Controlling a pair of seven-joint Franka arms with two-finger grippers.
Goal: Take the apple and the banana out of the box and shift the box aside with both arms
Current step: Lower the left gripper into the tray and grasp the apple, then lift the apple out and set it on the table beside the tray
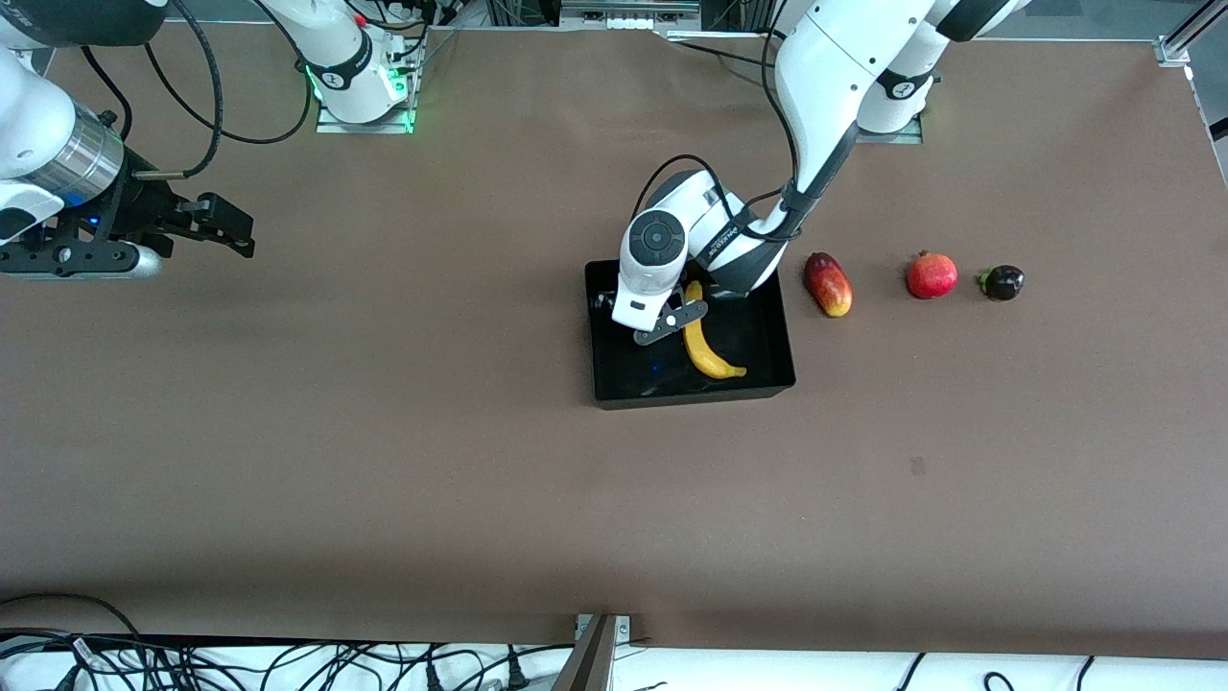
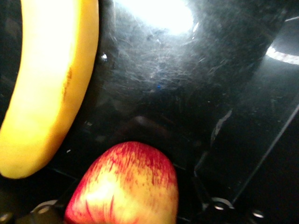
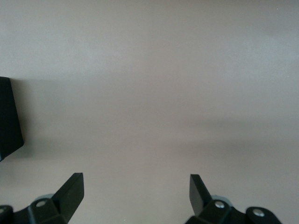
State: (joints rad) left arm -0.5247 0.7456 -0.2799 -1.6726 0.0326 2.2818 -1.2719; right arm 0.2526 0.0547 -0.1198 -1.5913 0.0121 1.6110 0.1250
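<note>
The black glossy box [image 1: 693, 395] lies mid-table. The long yellow banana [image 1: 705, 351] rests in it, along the box floor [image 2: 196, 93] as the banana [image 2: 42, 93] shows in the left wrist view. My left gripper [image 1: 662, 324] reaches down into the box beside the banana. The red-and-yellow streaked apple [image 2: 126, 186] sits between the widely spread jaws of the left gripper [image 2: 135, 191], low over the floor; the hand hides it in the front view. My right gripper [image 1: 228, 228] [image 3: 136, 181] waits open and empty above bare table at the right arm's end.
Three other fruits lie in a row beside the box toward the left arm's end: an oblong dark-red-and-yellow one [image 1: 828, 284], a round red one with a crown [image 1: 932, 275], a small dark one [image 1: 1002, 282]. Cables run along the table's near edge.
</note>
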